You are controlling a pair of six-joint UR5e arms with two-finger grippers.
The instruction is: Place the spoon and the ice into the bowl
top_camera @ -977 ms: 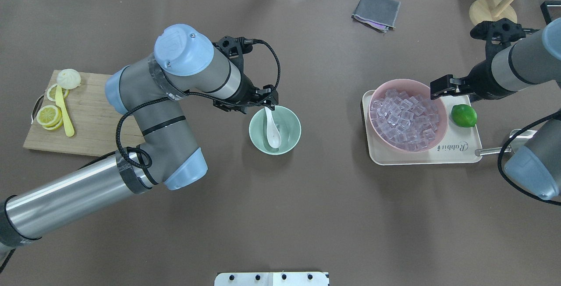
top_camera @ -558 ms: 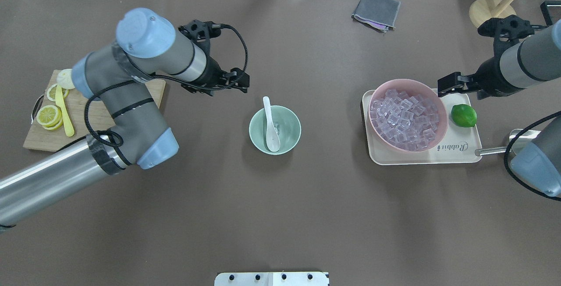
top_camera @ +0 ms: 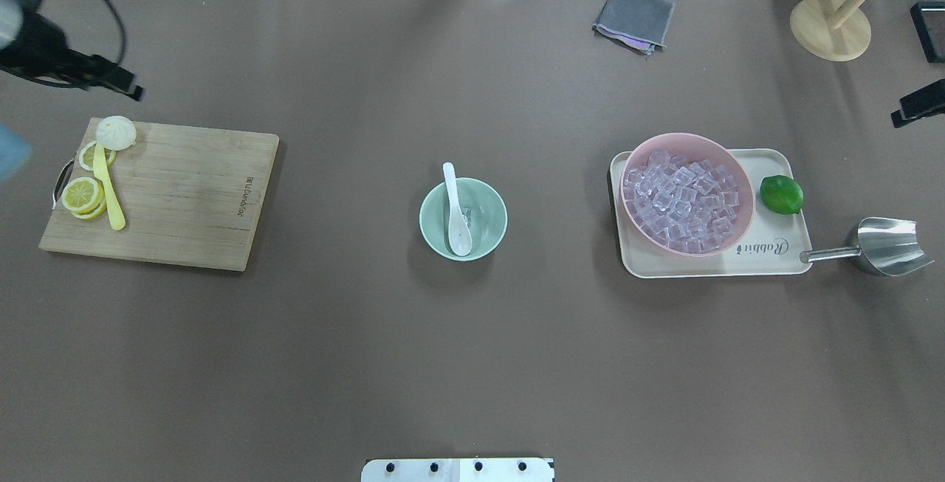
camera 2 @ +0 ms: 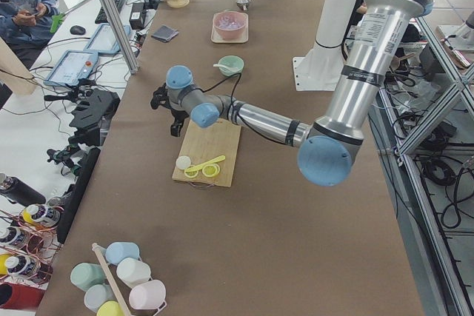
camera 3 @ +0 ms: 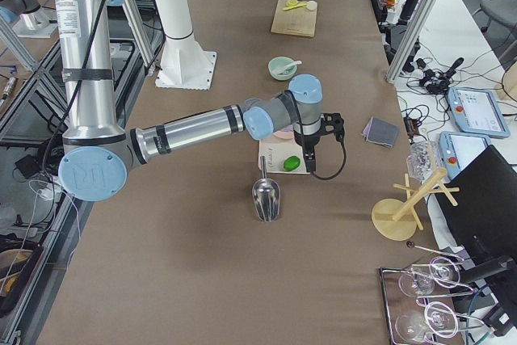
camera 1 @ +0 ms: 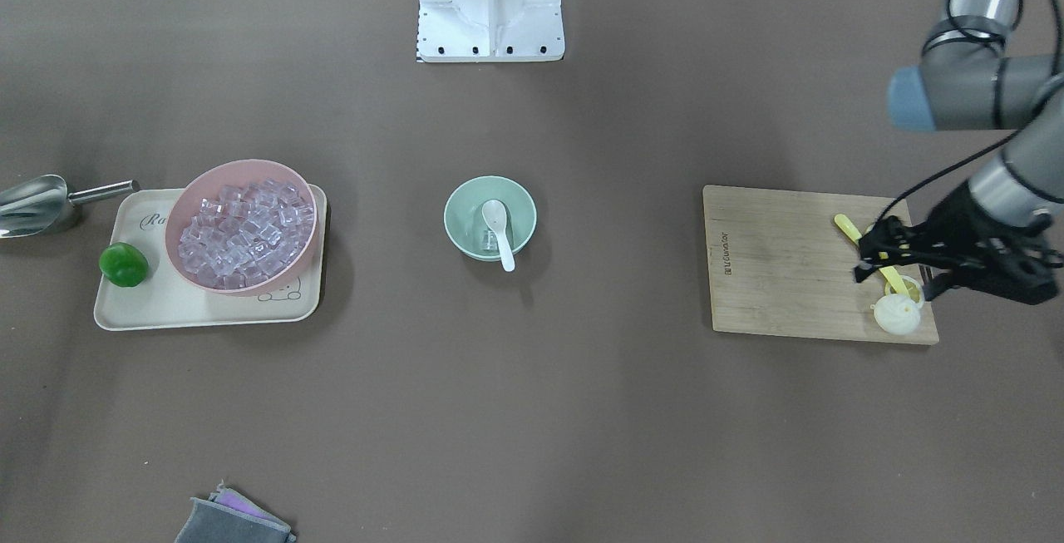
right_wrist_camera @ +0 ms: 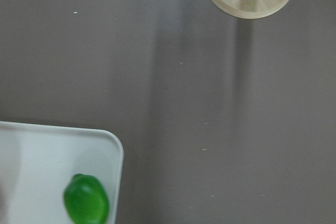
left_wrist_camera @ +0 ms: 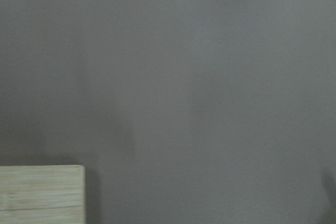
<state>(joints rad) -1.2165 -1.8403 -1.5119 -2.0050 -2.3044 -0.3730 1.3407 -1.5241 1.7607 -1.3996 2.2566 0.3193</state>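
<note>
The mint-green bowl [top_camera: 487,237] stands at the table's middle. The white spoon [top_camera: 456,212] lies in it, scoop down, with its handle over the far rim. A clear ice cube [top_camera: 467,211] lies in the bowl beside the spoon; it also shows in the front-facing view [camera 1: 481,238]. My left gripper [camera 1: 894,281] hovers open and empty over the far-left corner of the cutting board, far from the bowl. My right gripper [top_camera: 915,107] shows as a black piece at the overhead view's right edge; it is empty, but I cannot tell whether it is open or closed.
A pink bowl [top_camera: 744,209] full of ice cubes and a lime [top_camera: 781,195] sit on a cream tray [top_camera: 782,257]. A steel scoop [top_camera: 889,246] lies right of it. The cutting board [top_camera: 184,194] holds lemon slices, a yellow knife [top_camera: 109,198] and a bun. A grey cloth [top_camera: 633,17] and a wooden stand [top_camera: 830,27] are at the back.
My left arm has pulled back from the bowl to the table's far left, leaving the spoon in the bowl. My right arm has withdrawn from the pink bowl to the right edge.
</note>
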